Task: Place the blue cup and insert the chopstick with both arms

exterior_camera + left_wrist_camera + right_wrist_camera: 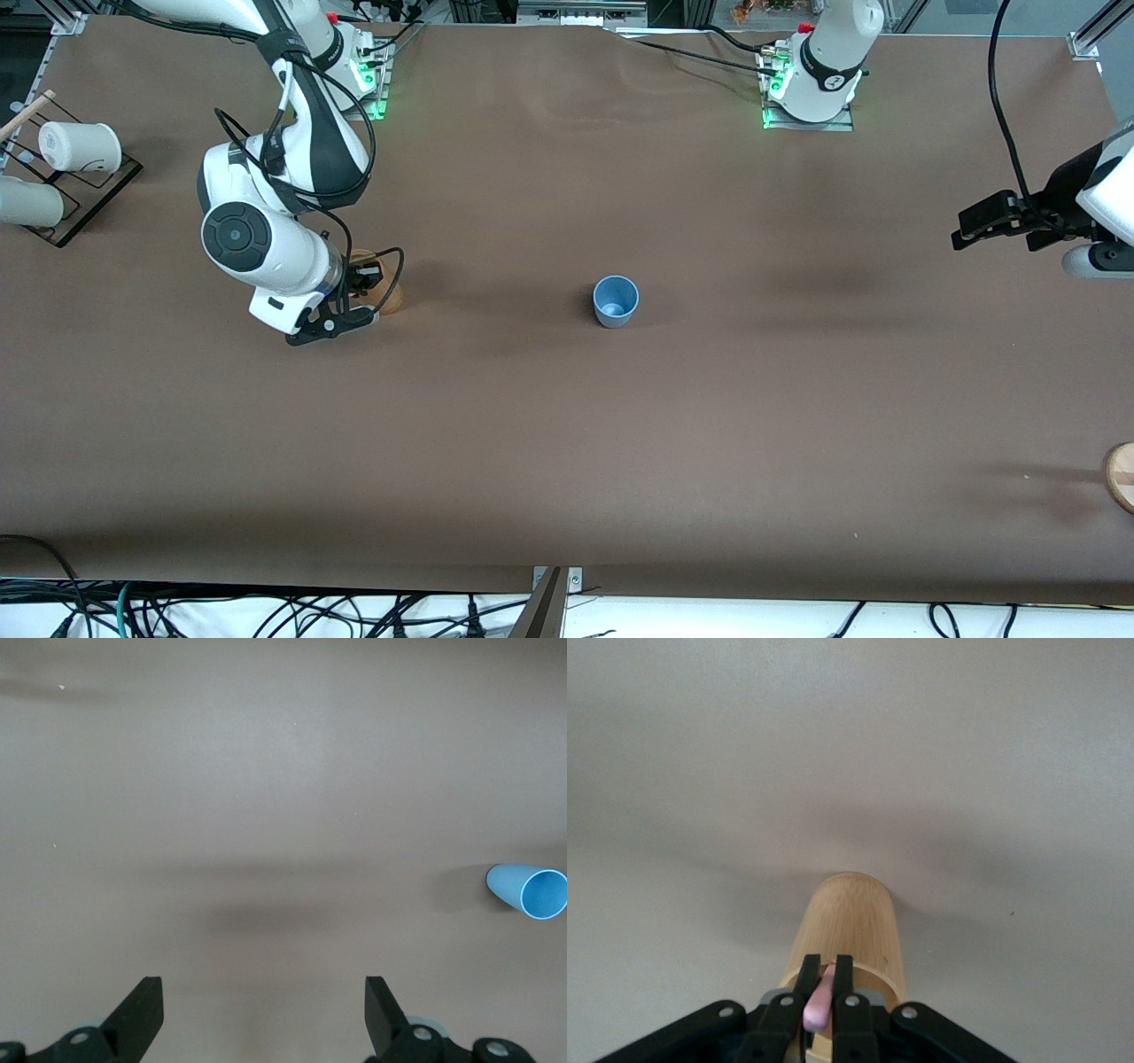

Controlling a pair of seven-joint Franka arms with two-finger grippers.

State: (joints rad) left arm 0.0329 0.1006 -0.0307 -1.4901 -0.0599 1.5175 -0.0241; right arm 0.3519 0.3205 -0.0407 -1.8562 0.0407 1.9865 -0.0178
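Chopstick (819, 1005) sits pinched in my right gripper (821, 988) over the wooden cup (849, 926); my left gripper (264, 1014) waits spread above the tabletop (567, 443).

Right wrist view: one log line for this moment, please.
right tool: shut on pink chopstick in wooden cup | left tool: open, waiting | blue cup: upright, mid-table

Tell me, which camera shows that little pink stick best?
The right wrist view: the chopstick sits pinched between the right gripper's shut jaws, over the mouth of the wooden cup. In the front view the arm hides it, and the left wrist view does not show it.
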